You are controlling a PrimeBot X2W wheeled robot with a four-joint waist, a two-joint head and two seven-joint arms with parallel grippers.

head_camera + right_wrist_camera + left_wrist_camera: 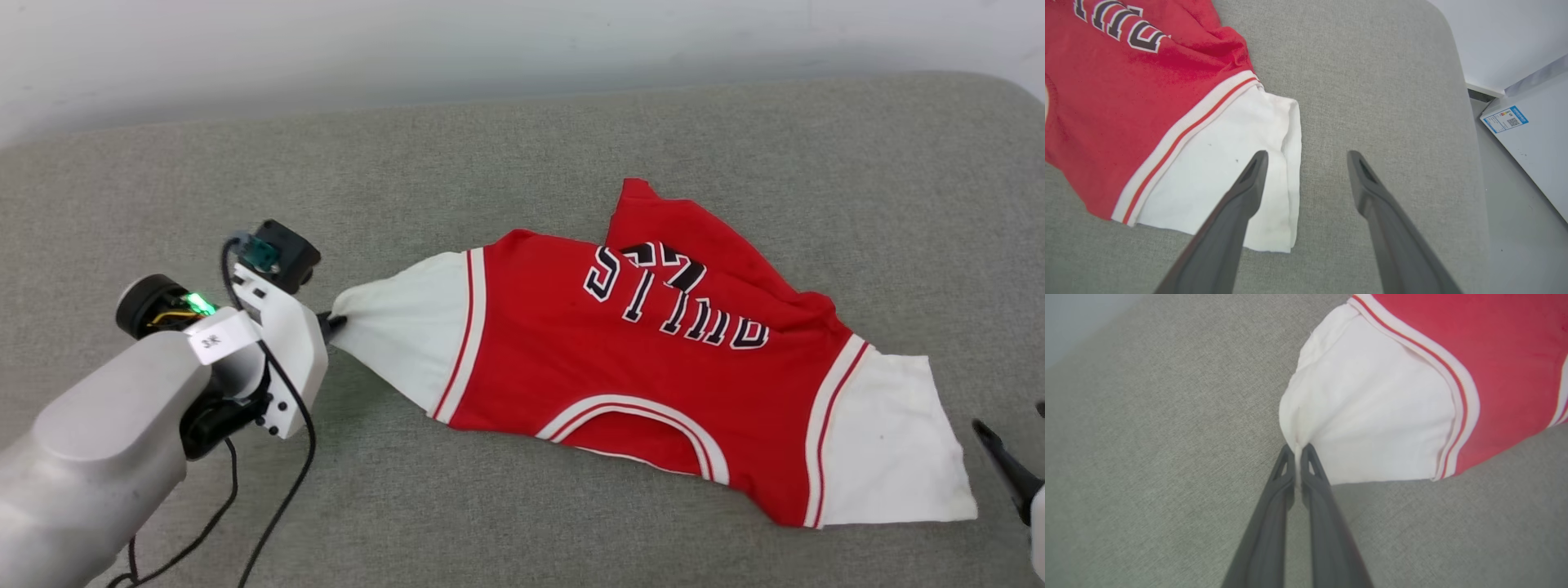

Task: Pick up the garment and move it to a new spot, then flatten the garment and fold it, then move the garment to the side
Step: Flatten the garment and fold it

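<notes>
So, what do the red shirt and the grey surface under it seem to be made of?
Red short-sleeved jersey shirt with white sleeves: soft knit cloth, probably cotton or polyester, matte; it creases and bunches where the left claw pinches it.
Grey cloth-covered surface: woven upholstery fabric, matte, with a fine visible weave; perhaps padded, given its rounded corner.

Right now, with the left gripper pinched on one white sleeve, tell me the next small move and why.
Probably bring the right gripper down onto the other white sleeve and close. The left gripper is shut on its sleeve, while the right one hangs open with one finger over that sleeve's edge; the garment needs both ends held to lift evenly.
</notes>
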